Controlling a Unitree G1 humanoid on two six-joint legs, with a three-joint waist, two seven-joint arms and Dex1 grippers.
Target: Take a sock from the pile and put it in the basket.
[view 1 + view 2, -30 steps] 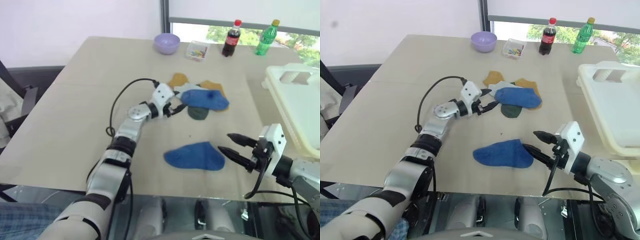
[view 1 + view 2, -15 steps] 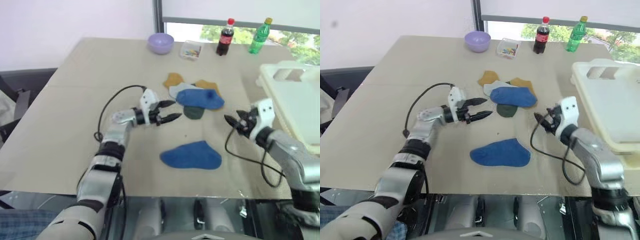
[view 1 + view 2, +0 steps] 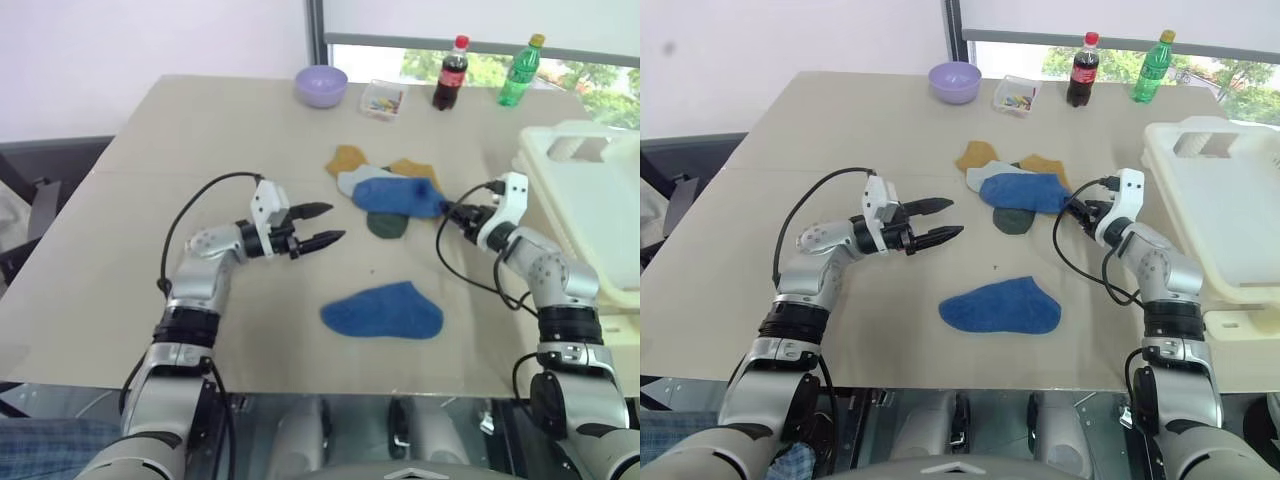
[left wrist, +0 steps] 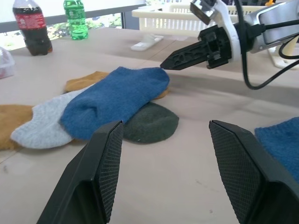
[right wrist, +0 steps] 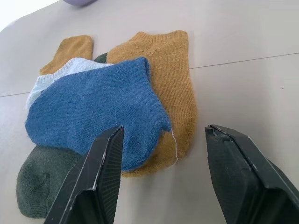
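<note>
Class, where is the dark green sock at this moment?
In the left eye view the dark green sock lies at the near edge of the pile, partly tucked under the blue sock, between the two grippers.

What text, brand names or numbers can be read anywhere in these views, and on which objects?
No text can be read in any view.
Dark cola bottle: its red label is too small and blurred to read.
Green bottle: any label marking is too small to read.
Small clear box: the coloured contents show no legible marks.
Socks, lilac bowl and basket: no printing seen.
</note>
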